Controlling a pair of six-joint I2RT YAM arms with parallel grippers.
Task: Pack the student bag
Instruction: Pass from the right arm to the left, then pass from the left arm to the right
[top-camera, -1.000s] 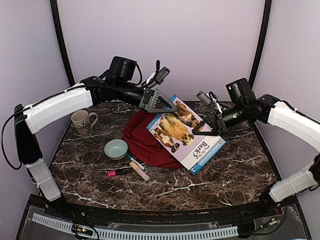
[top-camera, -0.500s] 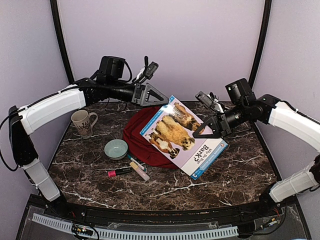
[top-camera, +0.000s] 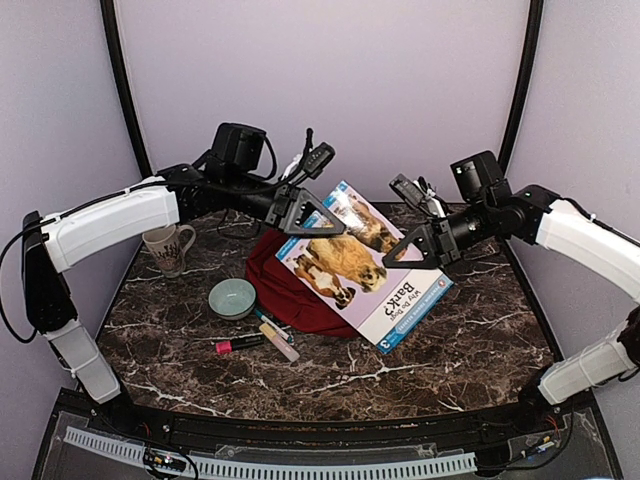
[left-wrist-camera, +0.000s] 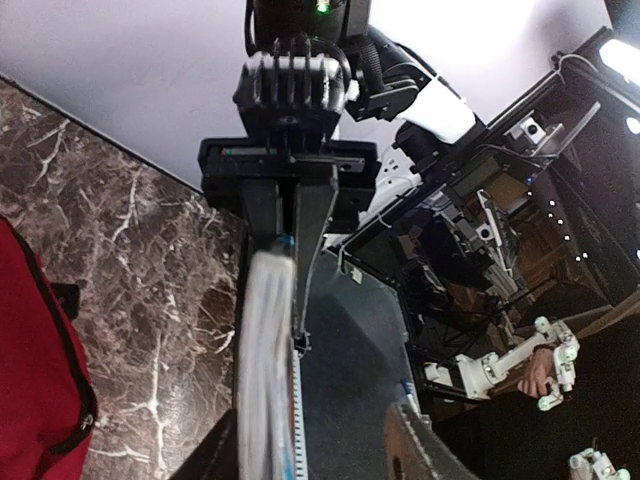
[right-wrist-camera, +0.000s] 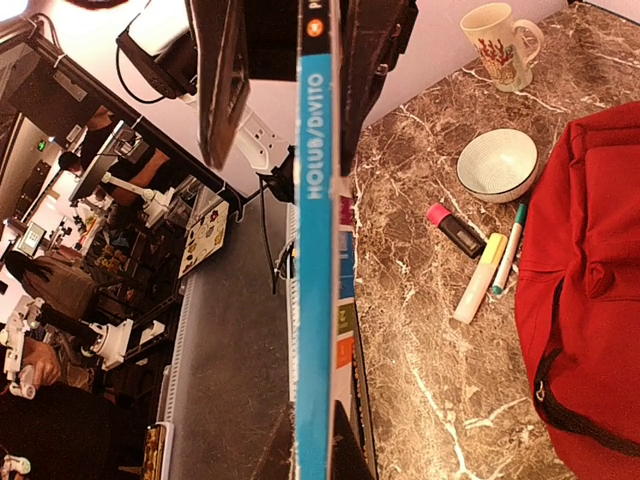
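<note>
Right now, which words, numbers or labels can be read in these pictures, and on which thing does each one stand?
"Bark?": large, on the cover of the book, top view.
"HOLUB/DIVITO": on the blue spine, right wrist view.
Smaller print on the cover: too small to read.
Marks on the mug: too blurred to read.

Student bag (top-camera: 278, 285): dark-red soft fabric, dark zipper, lying slumped on marble table (top-camera: 470, 350), partly hidden.

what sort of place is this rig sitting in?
Probably a robotics lab cell: a marble-look table boxed in by plain backdrop panels, and the left wrist view shows cluttered benches and another robot arm beyond.
</note>
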